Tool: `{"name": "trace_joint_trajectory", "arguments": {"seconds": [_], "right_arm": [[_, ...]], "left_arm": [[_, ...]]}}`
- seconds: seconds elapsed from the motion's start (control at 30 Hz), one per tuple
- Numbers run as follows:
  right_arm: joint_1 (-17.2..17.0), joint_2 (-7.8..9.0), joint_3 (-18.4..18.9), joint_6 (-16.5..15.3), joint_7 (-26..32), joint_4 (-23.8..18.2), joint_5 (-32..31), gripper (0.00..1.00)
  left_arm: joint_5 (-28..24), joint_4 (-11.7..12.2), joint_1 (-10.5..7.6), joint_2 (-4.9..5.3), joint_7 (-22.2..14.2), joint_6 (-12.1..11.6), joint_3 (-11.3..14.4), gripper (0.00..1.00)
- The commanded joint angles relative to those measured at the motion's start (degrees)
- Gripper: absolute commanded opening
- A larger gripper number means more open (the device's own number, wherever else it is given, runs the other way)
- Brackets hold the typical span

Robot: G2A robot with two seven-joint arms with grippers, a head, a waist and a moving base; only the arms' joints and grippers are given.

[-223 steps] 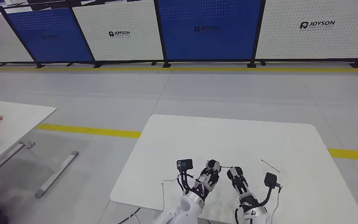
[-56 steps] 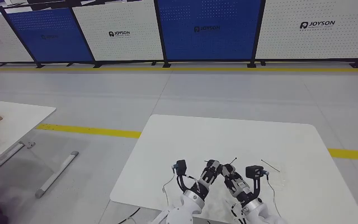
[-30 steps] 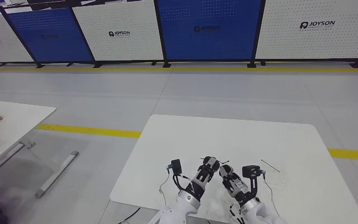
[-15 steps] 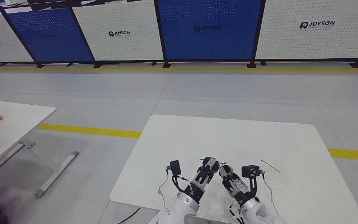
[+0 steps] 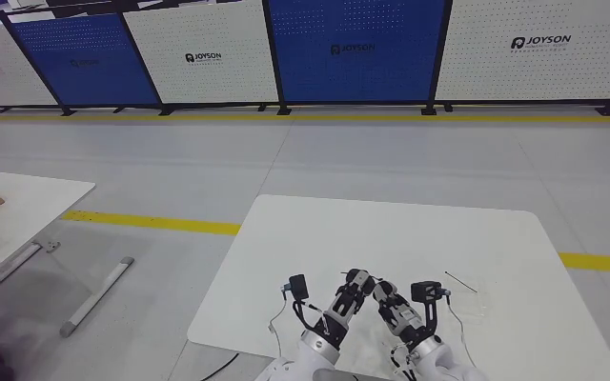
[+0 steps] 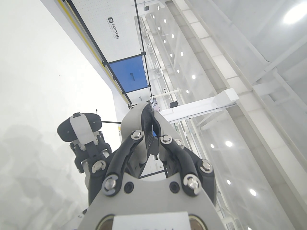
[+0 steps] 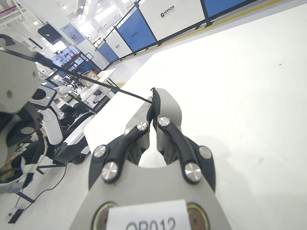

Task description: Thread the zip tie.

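**Right gripper** [image 7: 153, 102]: fingers pressed together with no gap. They pinch one end of the zip tie [image 7: 96, 81], which leaves at the fingertips.

**Left gripper** [image 6: 151, 111]: fingers likewise closed, pad against pad. The strap's other end runs in from the side, so the gripper appears to clamp it. A thicker dark section, probably the head, sits just beside this gripper in the right wrist view.

**Zip tie:** thin black strap, stretched nearly straight through the air between the two grippers, above the near part of the table [image 5: 400, 229].

- Handling (judged): very light. Springy along its length and easily bowed sideways. The smooth plastic is likely to twist or slide between flat pads.
- Best hold (judged): grip the tail close behind its tip, so the free end does not wander. Grip the head just behind its slot, leaving the opening clear.

**Arm pose:** both arms are drawn in side by side, the grippers nearly tip to tip and angled toward one another. The left gripper is tipped upward toward the ceiling. The right gripper is pitched low along the tabletop.

**Other:** a second thin dark strip [image 5: 460, 281] lies flat on the table beside the right arm, apart from both grippers.
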Motion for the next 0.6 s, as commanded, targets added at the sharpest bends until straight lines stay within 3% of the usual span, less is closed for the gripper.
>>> {"name": "trace_joint_trajectory", "arguments": {"seconds": [0.0, 0.07, 0.1, 0.13, 0.33, 0.5, 0.57], "right_arm": [[0.1, -0.01, -0.1, 0.0, 0.0, 0.1, 0.0, 0.0], [0.2, -0.02, -0.1, -0.1, 0.0, 0.2, 0.1, 0.0], [0.2, -0.03, -0.2, -0.2, 0.0, 0.2, 0.3, 0.07], [0.2, -0.04, -0.2, -0.4, 0.0, 0.2, 0.6, 1.0], [-0.9, 0.08, 1.3, -1.8, -2.3, -0.9, 3.9, 1.0], [-5.7, 1.03, 7.0, -8.1, -5.8, -4.0, 9.0, 1.0], [-8.1, 1.5, 9.4, -8.3, -6.9, -6.5, 11.3, 1.0]], "left_arm": [[0.1, -0.1, 0.08, 0.04, 0.1, -0.1, 0.0, 0.0], [0.2, -0.1, 0.13, 0.06, 0.2, -0.1, 0.0, 0.0], [0.1, 0.0, 0.11, 0.06, 0.4, 0.2, -0.1, 0.0], [-0.2, 0.1, -0.03, 0.04, 0.6, 0.6, -0.1, 0.0], [-2.4, 0.9, -1.49, -0.29, 3.2, 3.5, -0.4, 0.0], [-4.1, 1.3, -2.9, -0.54, 5.8, 4.6, -1.7, 0.0], [-4.2, 1.9, -3.25, -0.56, 6.0, 5.3, -2.0, 0.0]]}}
